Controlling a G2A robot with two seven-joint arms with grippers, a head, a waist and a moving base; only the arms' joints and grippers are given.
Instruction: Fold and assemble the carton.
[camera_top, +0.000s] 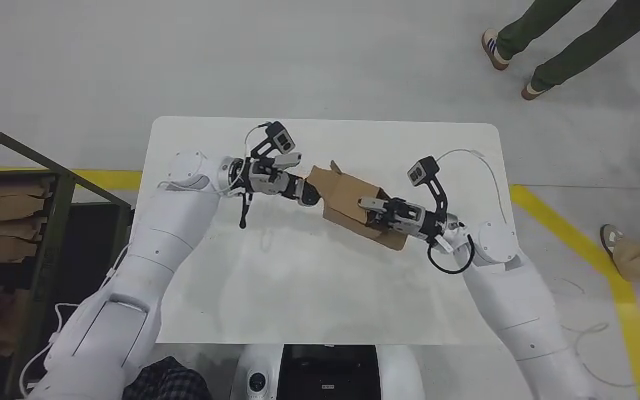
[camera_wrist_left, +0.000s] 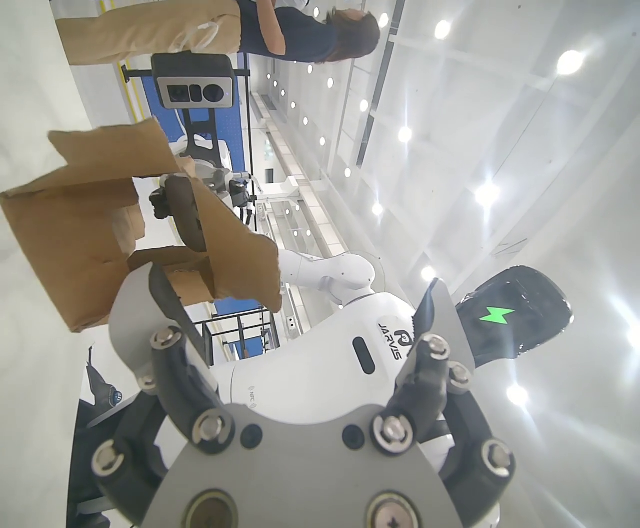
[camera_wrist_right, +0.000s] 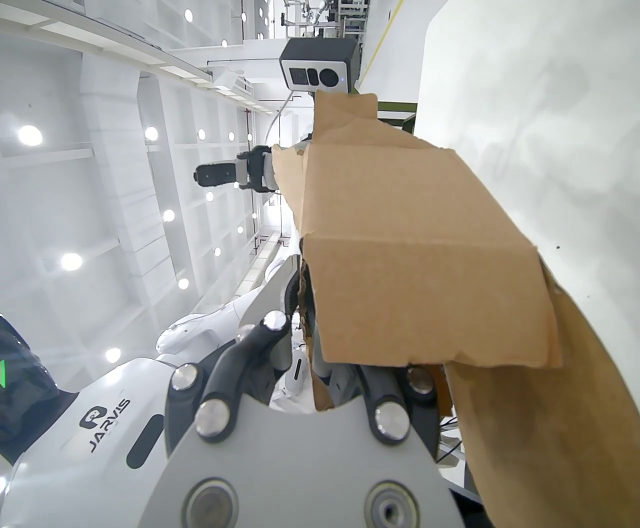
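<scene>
My right gripper (camera_top: 368, 207) is clamped on one wall of the carton (camera_top: 345, 195). One finger (camera_wrist_right: 286, 287) lies bare along the cardboard edge, and the other is hidden under the panel, so I judge the grip from the wall sitting between them. My left gripper (camera_top: 310, 196) is spread wide with nothing in it, just beside the carton's other end.

The carton is over the middle of the table (camera_top: 300, 290), half opened. I cannot tell whether its underside touches the top. Its long axis runs roughly from one of my wrists to the other, with the open, ragged end turned toward my left side. From the left wrist a loose flap (camera_wrist_left: 240, 250) juts out of that mouth, close to one of my spread fingers (camera_wrist_left: 150, 295) and not between the pair.

So the left arm is the free one and the nearer to the unfolded end. My guess is that the next move belongs to it: come in along the axis and press that flap inward while the right holds the body steady
</scene>
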